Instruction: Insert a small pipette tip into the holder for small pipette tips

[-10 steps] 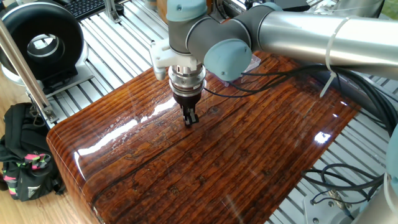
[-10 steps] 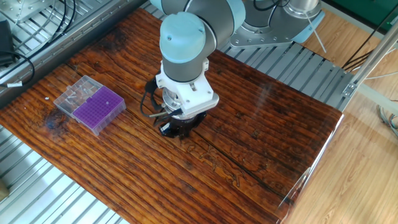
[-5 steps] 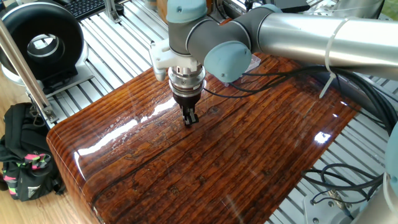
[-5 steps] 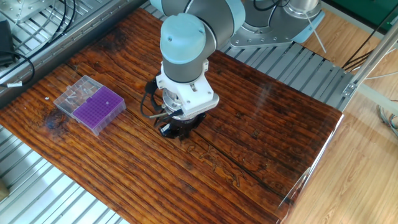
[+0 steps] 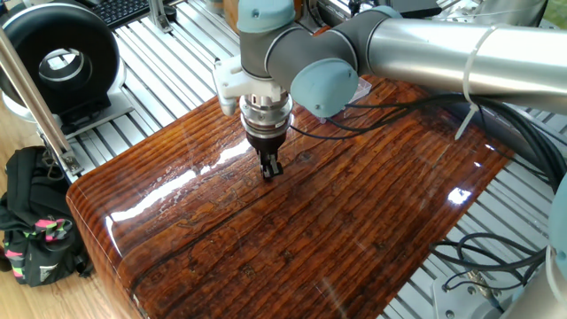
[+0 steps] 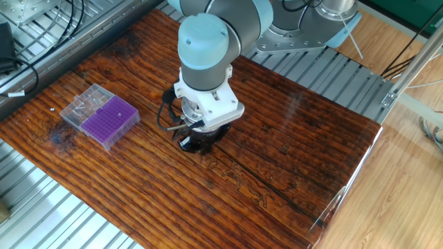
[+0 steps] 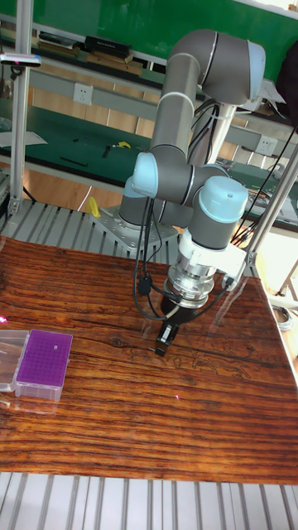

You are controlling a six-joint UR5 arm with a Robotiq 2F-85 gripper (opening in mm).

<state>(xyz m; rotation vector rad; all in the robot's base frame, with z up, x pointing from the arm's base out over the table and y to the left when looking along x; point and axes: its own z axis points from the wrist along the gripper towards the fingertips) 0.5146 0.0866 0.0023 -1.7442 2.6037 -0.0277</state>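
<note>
The holder for small pipette tips (image 6: 111,119) is a purple rack with a grid of tiny holes, set in a clear box near the table's left edge; the tall fixed view also shows the holder (image 7: 41,360). My gripper (image 5: 271,167) points straight down at mid-table, well to the right of the holder, its fingertips (image 7: 165,341) at the wood. The two dark fingers look pressed together. A small pipette tip cannot be made out between them or on the table. In the other fixed view the wrist hides most of the gripper (image 6: 196,144).
The box's clear lid (image 6: 82,105) lies open beside the rack with small bits in it. The glossy wooden table (image 5: 354,230) rests on a ribbed aluminium frame. A black round device (image 5: 60,62) and a black bag (image 5: 35,230) sit off the table's left side.
</note>
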